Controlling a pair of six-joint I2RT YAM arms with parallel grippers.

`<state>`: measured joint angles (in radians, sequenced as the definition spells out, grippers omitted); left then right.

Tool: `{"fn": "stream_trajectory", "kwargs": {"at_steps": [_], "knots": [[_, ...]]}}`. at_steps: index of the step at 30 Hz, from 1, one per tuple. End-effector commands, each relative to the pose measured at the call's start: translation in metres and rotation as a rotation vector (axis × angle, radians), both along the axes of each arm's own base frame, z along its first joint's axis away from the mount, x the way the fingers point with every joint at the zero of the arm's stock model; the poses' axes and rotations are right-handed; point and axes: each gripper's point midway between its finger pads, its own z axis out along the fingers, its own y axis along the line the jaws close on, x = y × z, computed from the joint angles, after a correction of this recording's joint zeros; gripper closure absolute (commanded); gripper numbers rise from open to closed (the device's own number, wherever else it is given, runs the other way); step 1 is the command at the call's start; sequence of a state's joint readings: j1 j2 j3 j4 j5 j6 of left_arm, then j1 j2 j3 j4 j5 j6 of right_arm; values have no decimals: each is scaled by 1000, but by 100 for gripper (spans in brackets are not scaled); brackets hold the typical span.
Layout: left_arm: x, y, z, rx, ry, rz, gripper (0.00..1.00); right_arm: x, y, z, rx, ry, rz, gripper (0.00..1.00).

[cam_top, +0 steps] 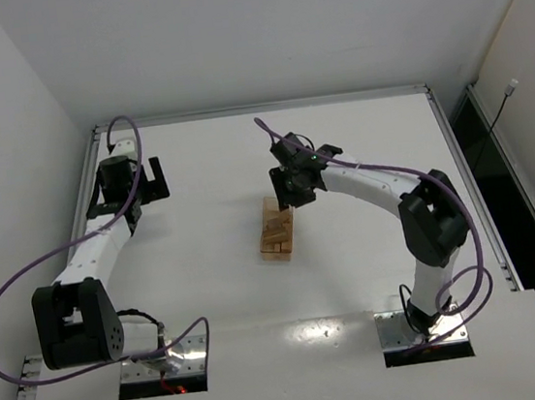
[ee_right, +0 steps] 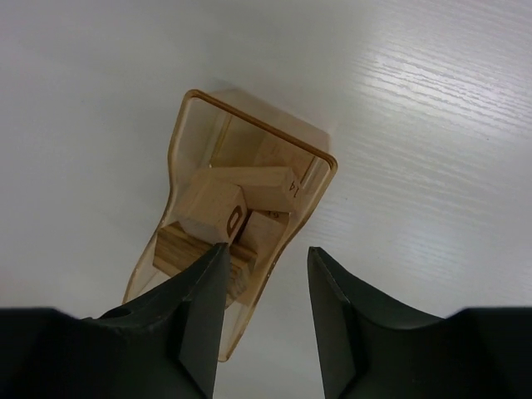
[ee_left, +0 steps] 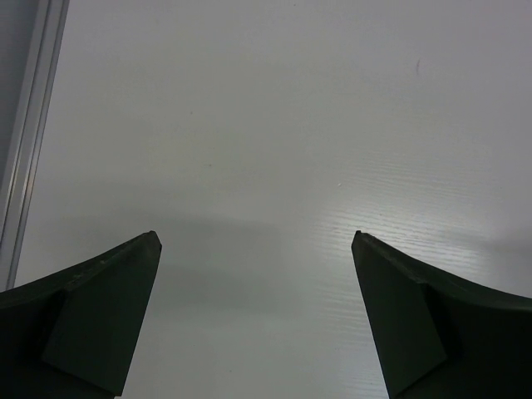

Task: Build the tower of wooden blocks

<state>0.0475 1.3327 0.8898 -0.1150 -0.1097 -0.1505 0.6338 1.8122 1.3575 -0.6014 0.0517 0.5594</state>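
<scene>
Right gripper (ee_right: 264, 252) hangs half-parted, gripping nothing, above the amber tray (ee_right: 258, 125) holding wood blocks (ee_right: 208, 208); left gripper (ee_left: 256, 235) gapes empty, well left of the tray.

Top view: bright, even, diffuse light from overhead. White table (cam_top: 373, 265) is nearly washed out, with a small glare patch low centre. Shadows soft and faint. Focus sharp throughout.

Left wrist: dimmer, grey cast. Broad sheen right of centre, with a faint shadow band beside it. Left gripper (ee_left: 256, 238) near-black, little detail.

Right wrist: glare at upper right brings out the table grain. Tray (ee_right: 184, 125) glows amber, with a faint shadow at its far side. Right gripper (ee_right: 266, 249) dark, edges soft.
</scene>
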Motion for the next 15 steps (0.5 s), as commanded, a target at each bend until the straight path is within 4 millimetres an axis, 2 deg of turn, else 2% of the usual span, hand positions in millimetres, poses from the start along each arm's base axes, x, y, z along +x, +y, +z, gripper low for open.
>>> {"fn": "stream_trajectory", "kwargs": {"at_steps": [1,3,6,15], "knots": [[6,12,38,25,-105,41,0,13,2,-2,-14,-17,-70,62],[6,14,38,30,-105,50,0,16,-1,-5,-39,-21,-82,63],[7,14,34,30,-94,50,0,18,-3,-8,-54,-20,-100,71],[10,18,26,30,-76,59,0,26,-14,-28,-86,8,-131,75]]}}
